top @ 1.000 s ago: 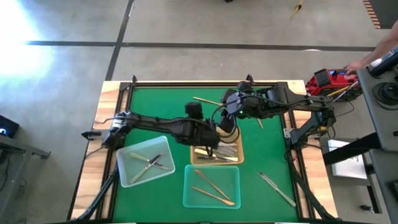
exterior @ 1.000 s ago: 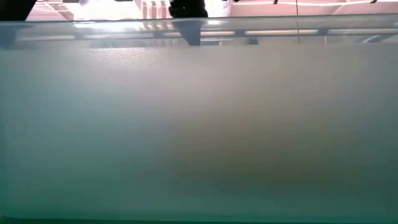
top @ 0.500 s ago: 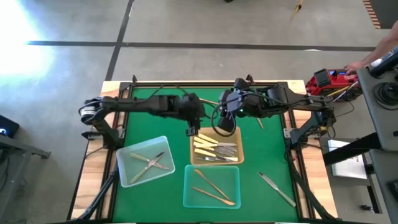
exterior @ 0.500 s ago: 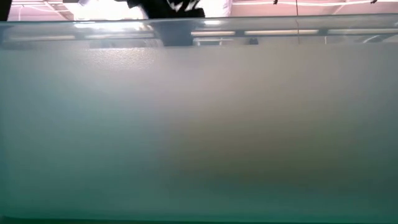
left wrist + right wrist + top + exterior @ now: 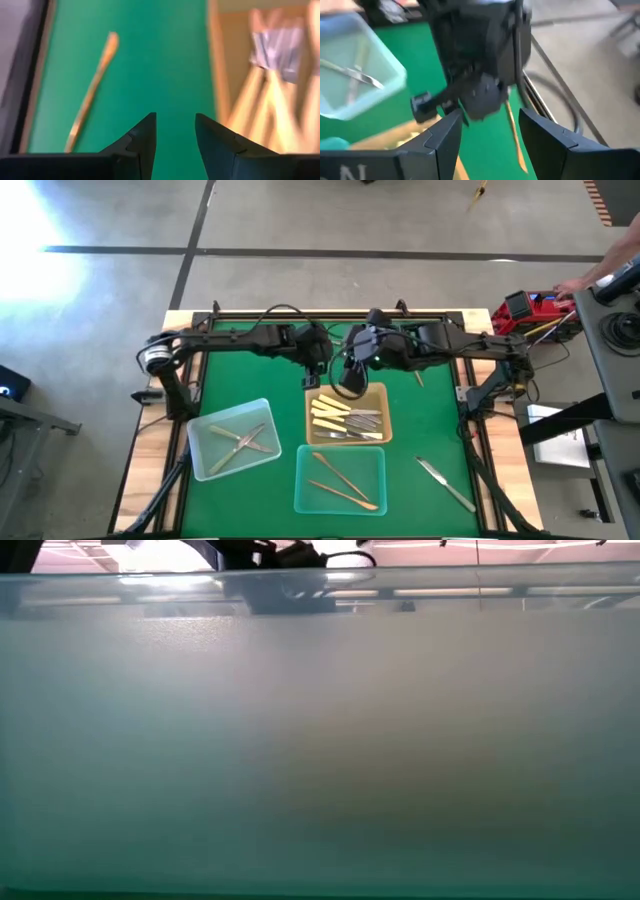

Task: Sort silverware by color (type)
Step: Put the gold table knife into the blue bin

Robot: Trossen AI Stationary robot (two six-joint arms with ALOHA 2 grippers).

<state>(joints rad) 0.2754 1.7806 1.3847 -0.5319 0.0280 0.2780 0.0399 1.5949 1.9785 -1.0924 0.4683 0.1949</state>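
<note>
Taking the wooden tray (image 5: 378, 393) at mid-table as the mark: cream-handled cutlery (image 5: 332, 412) and silver pieces (image 5: 366, 420) lie in it. The left gripper (image 5: 312, 379) hangs off its far-left corner, fingers apart and empty; the right gripper (image 5: 349, 387) sits over its far edge, also spread with nothing between — the two wrists crowd each other there. A gold piece (image 5: 330, 340) lies beyond the tray, partly under the arms. Nearer: a clear tray (image 5: 372, 455) with gold cutlery (image 5: 342, 483); left, another tray (image 5: 200, 455) holding pale-green-handled cutlery (image 5: 245, 441); right, a loose knife (image 5: 445, 483).
</note>
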